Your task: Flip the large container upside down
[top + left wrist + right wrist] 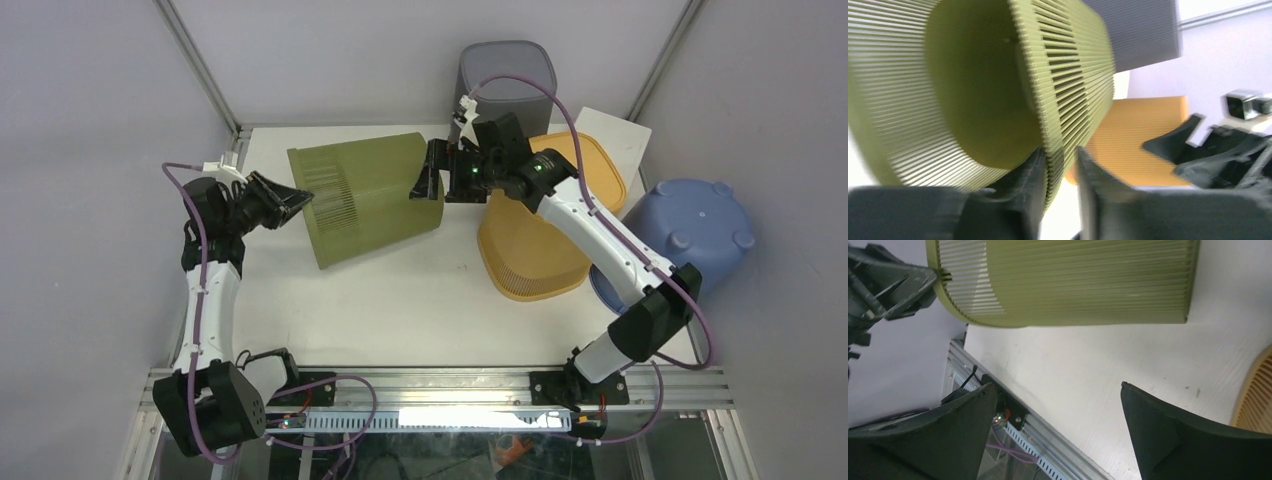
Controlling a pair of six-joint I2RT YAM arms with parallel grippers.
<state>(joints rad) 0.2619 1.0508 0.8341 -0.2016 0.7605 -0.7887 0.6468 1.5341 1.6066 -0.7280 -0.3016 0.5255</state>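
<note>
The large olive-green ribbed container (365, 195) lies on its side in the middle of the table, mouth to the left and base to the right. My left gripper (295, 200) is slightly open around its rim. In the left wrist view the rim (1060, 150) sits between the two fingers of the left gripper (1059, 172), one inside the mouth and one outside. My right gripper (430, 182) is open and empty beside the container's base. In the right wrist view its jaws (1058, 395) stand wide apart over the table, below the container (1073, 280).
An orange ribbed bin (545, 235) lies on its side to the right of the green one, under my right arm. A grey bin (507, 85) stands at the back. A blue tub (690, 235) sits upside down at the right edge. A white box (615, 135) is behind it.
</note>
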